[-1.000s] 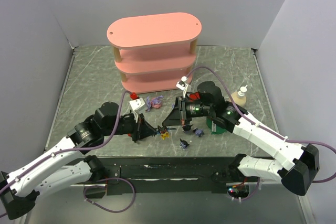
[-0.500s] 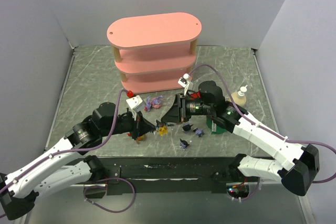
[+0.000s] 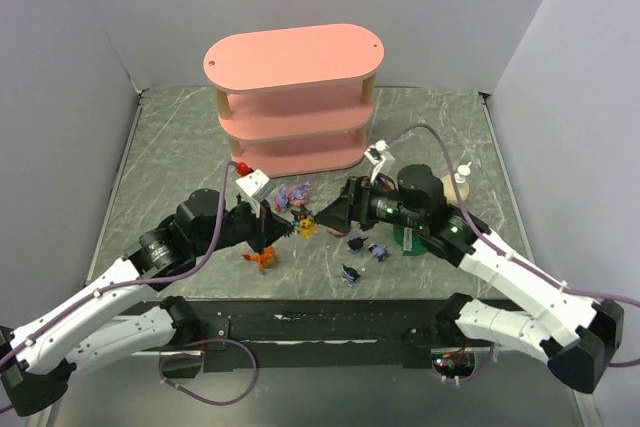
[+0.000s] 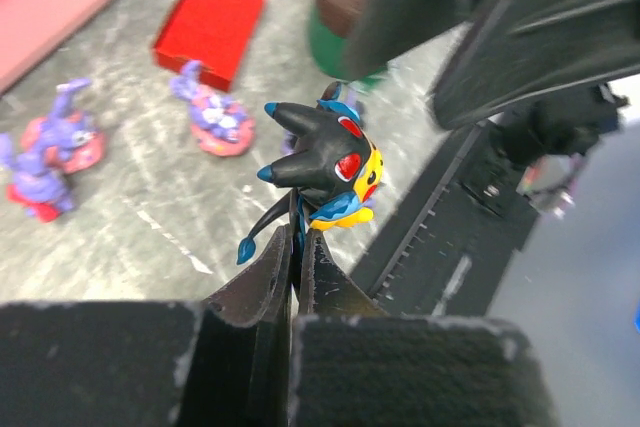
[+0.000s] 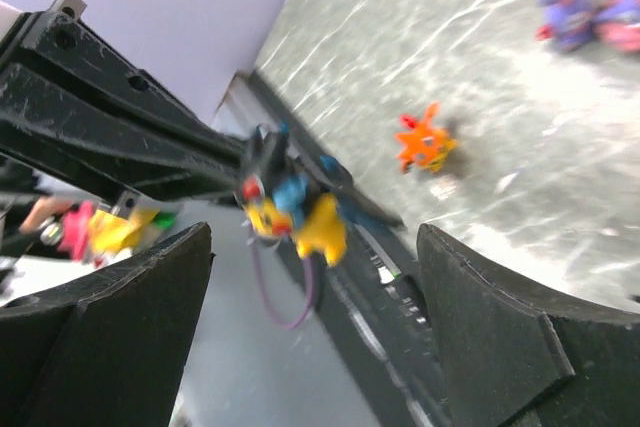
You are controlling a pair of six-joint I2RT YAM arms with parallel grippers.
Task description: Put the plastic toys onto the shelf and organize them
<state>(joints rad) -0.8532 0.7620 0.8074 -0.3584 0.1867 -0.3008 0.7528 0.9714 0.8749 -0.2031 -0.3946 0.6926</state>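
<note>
Since a second ago my right fingers (image 5: 110, 327) have sprung wide apart. My left fingers (image 4: 262, 282) are clamped on the spiky black-and-yellow toy (image 4: 325, 162), held above the table (image 3: 170, 157), near the shelf (image 3: 295, 62).

— Around the sides?
— Plain lilac-grey walls (image 3: 120, 7), left, back and right.
— Below?
— Grey marbled tabletop (image 3: 170, 152), white-veined; black rail (image 3: 320, 327) along the near edge. Soft, even light.
</note>
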